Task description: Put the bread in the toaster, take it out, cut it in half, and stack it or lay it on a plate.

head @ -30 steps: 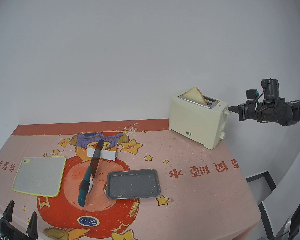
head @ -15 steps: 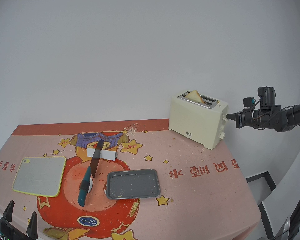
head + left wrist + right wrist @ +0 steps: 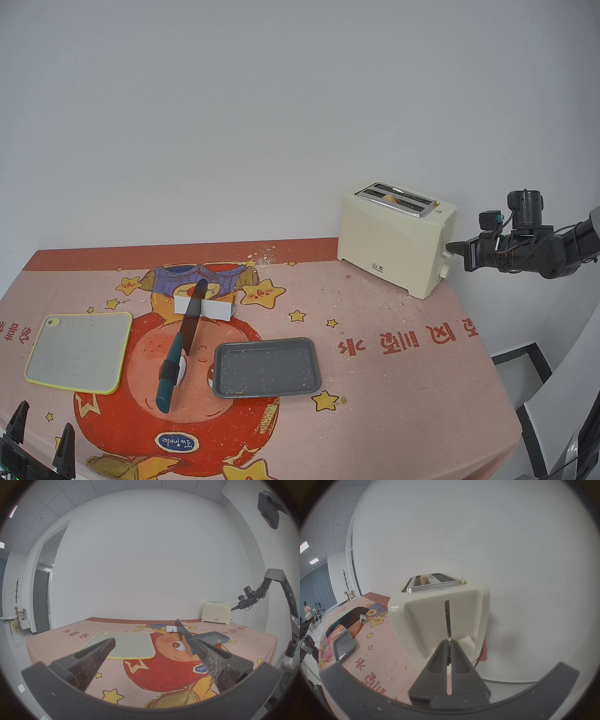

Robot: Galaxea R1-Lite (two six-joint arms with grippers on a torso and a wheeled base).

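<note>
The right pincer (image 3: 452, 247), tips together, is resting against the slotted end of the toaster (image 3: 387, 240); the bread (image 3: 424, 579) (1 slice, sunk in its slot) is sitting above and beyond it.

Right pincer (image 3: 451, 248) lowered; bread (image 3: 389, 199) sunk into toaster (image 3: 382, 242)

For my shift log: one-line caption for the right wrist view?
Right gripper, jaws shut, at the lever slot of the cream plastic toaster; tan bread slice sits low in it.
</note>
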